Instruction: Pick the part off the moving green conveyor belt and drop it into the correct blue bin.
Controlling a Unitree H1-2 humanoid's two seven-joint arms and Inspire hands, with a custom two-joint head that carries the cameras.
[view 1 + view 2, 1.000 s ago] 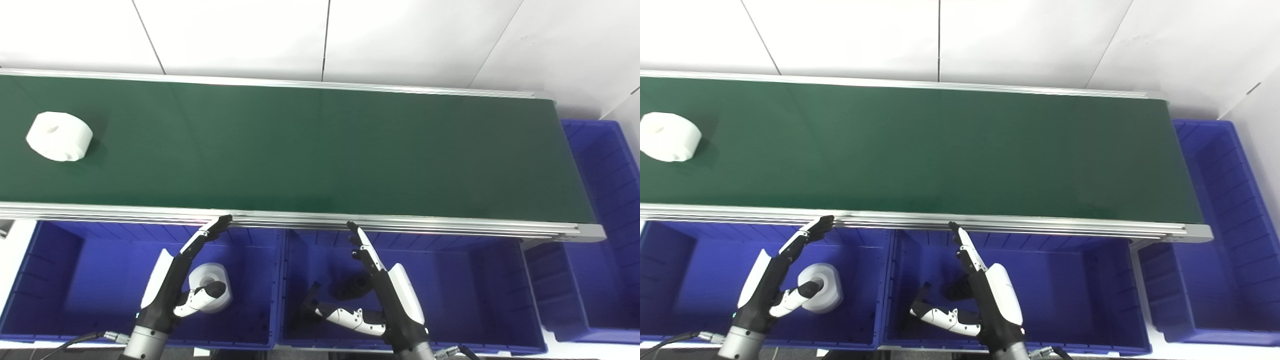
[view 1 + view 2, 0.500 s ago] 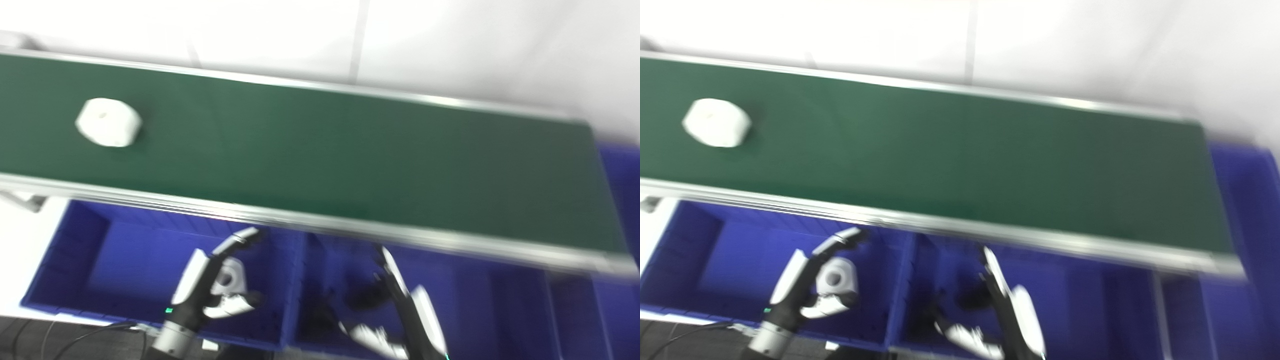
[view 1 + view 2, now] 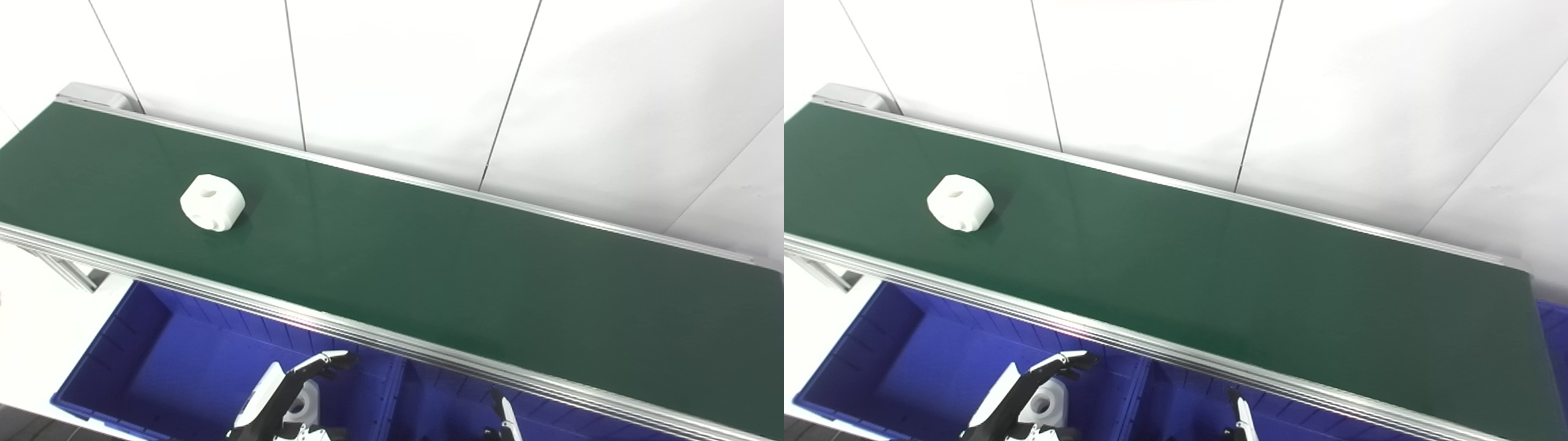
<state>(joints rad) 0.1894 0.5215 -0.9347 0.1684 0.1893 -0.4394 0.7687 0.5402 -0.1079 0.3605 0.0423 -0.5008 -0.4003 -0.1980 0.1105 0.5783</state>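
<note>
White wall panels behind a long green belt (image 3: pixel 429 269).
One white part (image 3: pixel 212 202) rides the belt's left stretch. Below, the left hand (image 3: pixel 288 395) hovers with fingers spread over a blue bin (image 3: pixel 141 361) holding another white part (image 3: pixel 1048 401); the right hand (image 3: pixel 1238 422) barely shows, its state unclear.

Across the top, a white panelled wall (image 3: pixel 398 73), split by thin dark vertical seams (image 3: pixel 295 73). Below it, a far silver aluminium rail (image 3: pixel 551 215) and a near ribbed silver aluminium rail (image 3: pixel 245 301), running parallel, slanting down to the right. At the far left end, a grey metal end cap (image 3: pixel 92 96). Under the near rail, a silver slotted support leg (image 3: pixel 67 274), standing on a plain white table top (image 3: pixel 37 349).
</note>
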